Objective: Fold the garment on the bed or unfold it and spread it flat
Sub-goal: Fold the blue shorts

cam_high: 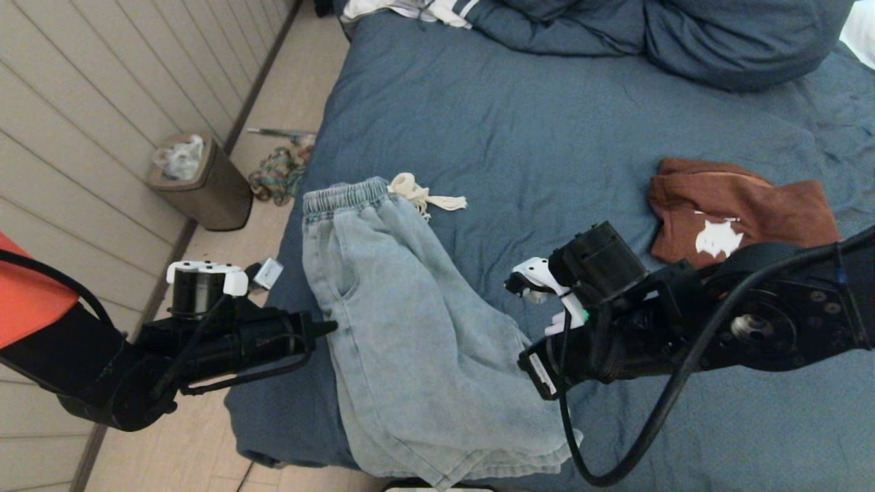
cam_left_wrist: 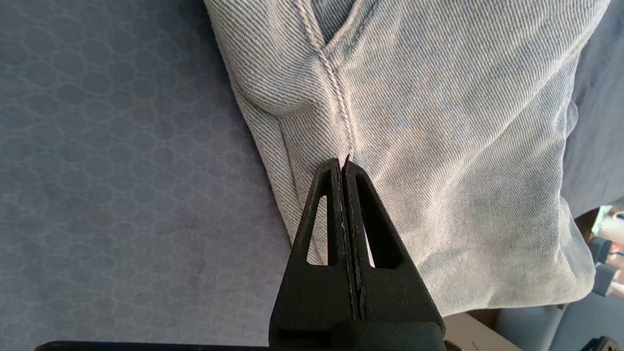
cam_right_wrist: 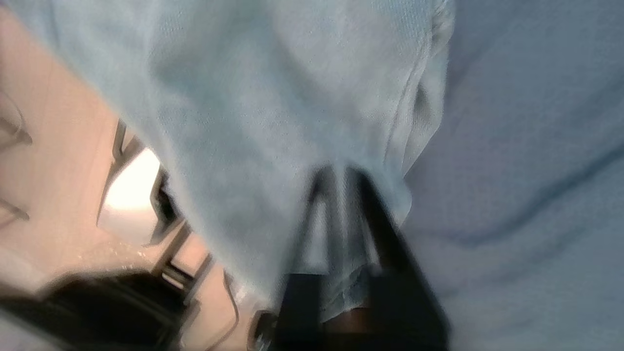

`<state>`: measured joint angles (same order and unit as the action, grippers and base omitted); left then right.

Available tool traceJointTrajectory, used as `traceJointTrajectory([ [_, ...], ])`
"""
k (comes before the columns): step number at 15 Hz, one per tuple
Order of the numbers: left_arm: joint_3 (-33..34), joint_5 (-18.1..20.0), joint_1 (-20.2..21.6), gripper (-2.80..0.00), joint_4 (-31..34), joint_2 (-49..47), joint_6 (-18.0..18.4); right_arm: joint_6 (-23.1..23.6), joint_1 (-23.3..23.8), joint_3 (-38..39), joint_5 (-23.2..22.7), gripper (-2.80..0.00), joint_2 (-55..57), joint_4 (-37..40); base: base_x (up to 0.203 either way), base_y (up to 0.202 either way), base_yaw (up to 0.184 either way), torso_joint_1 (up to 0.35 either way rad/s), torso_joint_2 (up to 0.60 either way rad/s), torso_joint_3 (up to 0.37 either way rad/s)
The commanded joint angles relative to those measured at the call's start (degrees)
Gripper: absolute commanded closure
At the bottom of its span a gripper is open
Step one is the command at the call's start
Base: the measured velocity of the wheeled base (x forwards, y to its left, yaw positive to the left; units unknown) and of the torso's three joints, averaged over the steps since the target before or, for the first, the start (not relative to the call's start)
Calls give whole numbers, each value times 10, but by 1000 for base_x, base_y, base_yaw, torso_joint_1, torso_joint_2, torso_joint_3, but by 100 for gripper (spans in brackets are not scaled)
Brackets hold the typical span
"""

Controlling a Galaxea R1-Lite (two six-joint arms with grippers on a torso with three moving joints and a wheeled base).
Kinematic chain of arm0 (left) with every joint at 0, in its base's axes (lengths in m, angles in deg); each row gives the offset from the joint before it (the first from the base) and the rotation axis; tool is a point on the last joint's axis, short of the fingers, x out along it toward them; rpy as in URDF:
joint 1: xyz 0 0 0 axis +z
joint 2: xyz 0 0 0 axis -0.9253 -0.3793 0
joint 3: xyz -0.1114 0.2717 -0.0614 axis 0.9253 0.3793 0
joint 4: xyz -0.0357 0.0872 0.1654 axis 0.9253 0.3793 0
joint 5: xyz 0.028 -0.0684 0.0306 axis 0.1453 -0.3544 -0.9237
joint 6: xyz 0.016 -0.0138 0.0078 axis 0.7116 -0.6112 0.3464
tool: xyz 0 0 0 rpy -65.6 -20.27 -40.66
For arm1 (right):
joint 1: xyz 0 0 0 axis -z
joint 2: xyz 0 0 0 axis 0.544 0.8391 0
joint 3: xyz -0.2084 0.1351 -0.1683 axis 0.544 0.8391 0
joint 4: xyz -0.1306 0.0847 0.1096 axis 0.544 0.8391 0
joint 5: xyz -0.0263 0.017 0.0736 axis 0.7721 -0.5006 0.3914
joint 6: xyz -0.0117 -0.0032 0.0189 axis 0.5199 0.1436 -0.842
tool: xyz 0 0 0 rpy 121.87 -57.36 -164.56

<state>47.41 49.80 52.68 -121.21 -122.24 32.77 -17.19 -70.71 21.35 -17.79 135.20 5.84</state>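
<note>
A light blue denim garment point(cam_high: 410, 328) with an elastic waistband and a white drawstring point(cam_high: 424, 195) lies lengthwise near the left side of the bed point(cam_high: 547, 123). Its lower end reaches over the bed's front edge. My left gripper point(cam_high: 333, 327) is shut, and its tips point(cam_left_wrist: 342, 161) rest against the denim point(cam_left_wrist: 438, 146) at the pocket seam on the garment's left edge. No cloth shows between its fingers. My right gripper point(cam_right_wrist: 339, 170) is at the garment's right edge, shut on a fold of the denim point(cam_right_wrist: 273, 97). In the head view, the right wrist point(cam_high: 595, 273) hides its fingers.
A rust-brown garment with a white print point(cam_high: 742, 212) lies on the bed to the right. Bunched blue bedding point(cam_high: 683, 34) fills the far end. On the floor to the left stand a waste bin point(cam_high: 202, 181) and a small pile of cords point(cam_high: 280, 174).
</note>
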Motion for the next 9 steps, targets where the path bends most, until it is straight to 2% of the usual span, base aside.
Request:
traceJointTrajectory([
  [1, -1, 1, 0, 0, -4, 1, -3, -32, 9, -17, 1, 0, 28, -32, 0, 0, 0, 0, 0, 0],
  [3, -1, 1, 0, 0, -12, 1, -5, -79, 14, -39, 2, 0, 52, -106, 0, 0, 0, 0, 0, 0],
  [4, 0, 0, 0, 0, -13, 2, -5, -92, 15, -53, 3, 0, 63, -119, 0, 0, 0, 0, 0, 0],
  [9, 2, 1, -3, 0, -13, -2, -6, -97, 22, -4, 16, 0, 61, -86, 0, 0, 0, 0, 0, 0],
])
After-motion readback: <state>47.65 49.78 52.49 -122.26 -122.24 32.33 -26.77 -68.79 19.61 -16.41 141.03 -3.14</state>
